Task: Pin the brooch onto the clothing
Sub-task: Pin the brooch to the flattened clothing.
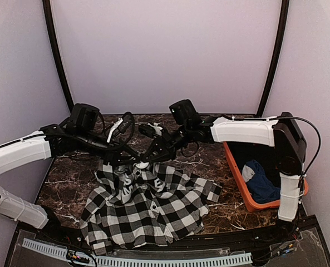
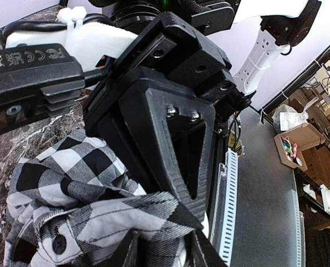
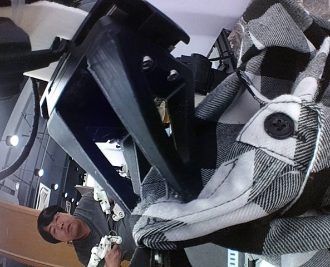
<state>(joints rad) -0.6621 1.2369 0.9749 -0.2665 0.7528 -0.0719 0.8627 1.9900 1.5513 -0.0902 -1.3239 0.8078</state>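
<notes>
Dark marble with white veins covers the table (image 1: 64, 183), and pale lilac walls close it in on three sides. At the middle of the overhead view the two grippers meet above the collar end of the black-and-white checked flannel shirt (image 1: 148, 211).

As I judge it, the danger is exactly at this point. The cloth is thin and bunched, so a fold can slip out from the tips if one arm pulls, and then the place for the pin is lost. The two black heads are also very near each other and can knock together. I cannot find the brooch with certainty. Only a small gold-coloured glint (image 3: 162, 110) shows between the right fingers, too small to name.

The right gripper (image 3: 173, 192) has its fingers pressed together. A fold of the shirt comes out at their tips, so it seems pinched, and a black button (image 3: 279, 125) sits just beside. The left gripper (image 2: 165, 222) has its fingers partly closed. Cloth lies against their tips at the bottom of its view, but I cannot tell if it is really gripped.

Further out, the rest of the shirt lies spread in the lower centre of the overhead view, showing white block lettering (image 1: 132, 186). At the right edge an orange plastic bin (image 1: 235, 169) holds a dark blue garment (image 1: 262, 183).
</notes>
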